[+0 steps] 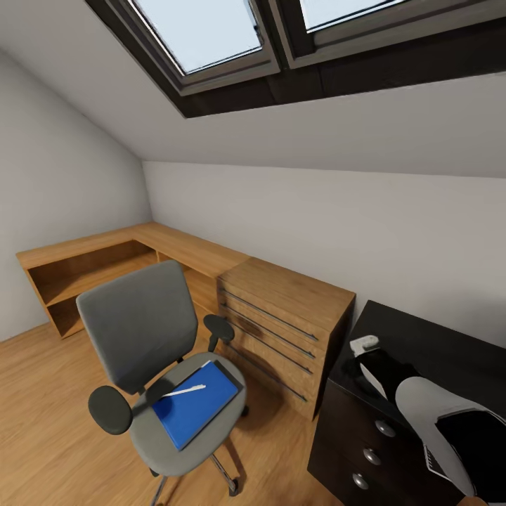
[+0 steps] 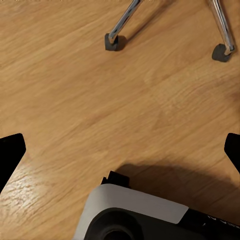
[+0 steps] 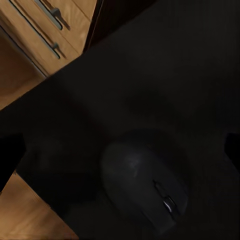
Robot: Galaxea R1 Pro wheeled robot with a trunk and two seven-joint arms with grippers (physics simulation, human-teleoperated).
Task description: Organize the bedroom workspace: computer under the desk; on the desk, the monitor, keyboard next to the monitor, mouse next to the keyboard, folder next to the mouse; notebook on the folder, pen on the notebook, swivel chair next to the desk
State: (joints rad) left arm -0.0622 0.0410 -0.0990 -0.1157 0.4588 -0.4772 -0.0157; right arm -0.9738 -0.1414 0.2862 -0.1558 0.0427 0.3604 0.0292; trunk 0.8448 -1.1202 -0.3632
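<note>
The swivel chair [image 1: 151,365] stands on the wooden floor [image 1: 42,422] at about seven o'clock in the head view, its grey back turned toward the low wooden shelving [image 1: 91,263] at nine to ten o'clock. On its seat lies the blue folder [image 1: 193,411], with the whitish pen [image 1: 184,391] resting across the top at a slant.

A wooden chest of drawers [image 1: 284,330] sits at the centre, directly beside the black worktop [image 1: 436,351] at four o'clock, whose drawer front carries round silver knobs [image 1: 384,428]. The right arm [image 1: 436,414] reaches over that worktop from five o'clock.

In the right wrist view a black mouse [image 3: 145,180] lies flat on the dark worktop surface, with the right fingers [image 3: 232,147] set wide on either side and not touching it; the drawer handles of the chest show past the worktop's edge.

In the left wrist view the left fingers [image 2: 11,150] are spread wide and hold nothing, hanging above the floor, with two chrome chair legs on casters [image 2: 114,42] beyond them and the robot's grey base [image 2: 135,212] below.
</note>
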